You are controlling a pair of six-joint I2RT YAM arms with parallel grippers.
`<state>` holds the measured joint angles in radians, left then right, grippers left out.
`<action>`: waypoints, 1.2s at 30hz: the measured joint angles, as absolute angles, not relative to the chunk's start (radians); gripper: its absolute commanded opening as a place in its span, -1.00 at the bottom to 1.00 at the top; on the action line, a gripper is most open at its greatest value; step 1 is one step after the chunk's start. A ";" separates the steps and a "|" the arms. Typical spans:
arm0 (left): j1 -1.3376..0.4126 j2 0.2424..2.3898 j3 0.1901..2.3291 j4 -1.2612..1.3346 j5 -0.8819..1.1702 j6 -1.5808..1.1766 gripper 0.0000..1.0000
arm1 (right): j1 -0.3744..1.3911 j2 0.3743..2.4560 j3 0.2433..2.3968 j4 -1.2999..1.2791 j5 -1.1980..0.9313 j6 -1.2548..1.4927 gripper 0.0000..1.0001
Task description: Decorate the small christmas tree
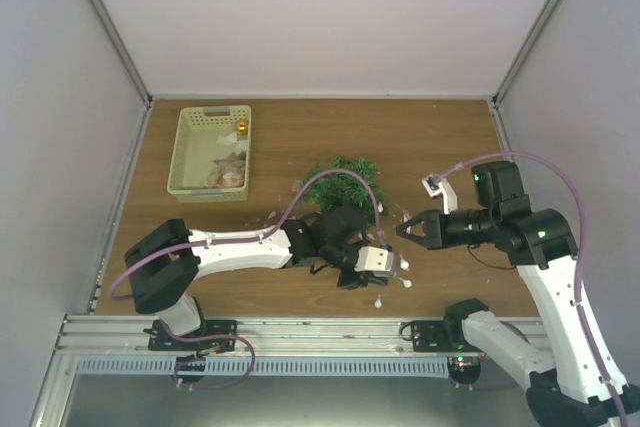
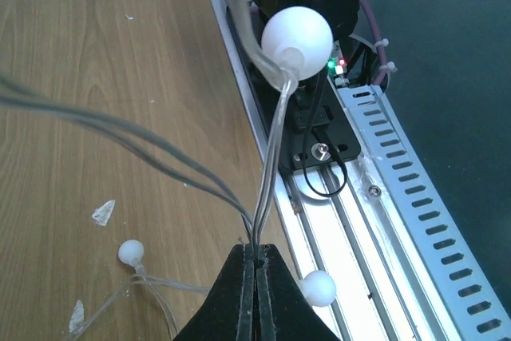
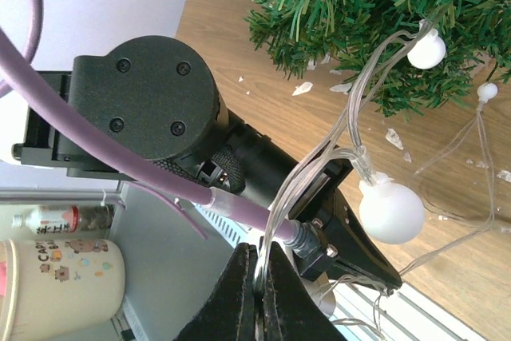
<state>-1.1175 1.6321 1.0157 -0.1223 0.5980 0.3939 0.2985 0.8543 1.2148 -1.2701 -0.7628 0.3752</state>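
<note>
Top external shows the left gripper (image 1: 392, 265) and right gripper (image 1: 404, 231) both clamped on the clear light string (image 1: 406, 283), while the small christmas tree (image 1: 343, 185) stands just beyond them, far-leftward, nearer the left arm (image 1: 240, 249).

Consists of white links (image 1: 235, 247) and black joint housings (image 1: 160, 267). Carries purple cables (image 3: 120, 159), green status lights (image 1: 541, 234), four screws (image 3: 117, 64) on a round black cap (image 3: 148, 97), black wedge-shaped fingers (image 2: 231, 301).
</note>
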 measured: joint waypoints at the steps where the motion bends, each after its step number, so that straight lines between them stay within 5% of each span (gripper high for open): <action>1: -1.118 1.631 1.021 -0.131 0.595 0.397 -1.00 | 0.299 0.854 1.214 -1.270 -0.763 0.375 -0.99; 36: -1.118 1.345 1.085 -0.570 0.379 0.499 -1.00 | 0.299 0.798 1.053 -1.192 -0.836 0.406 -0.99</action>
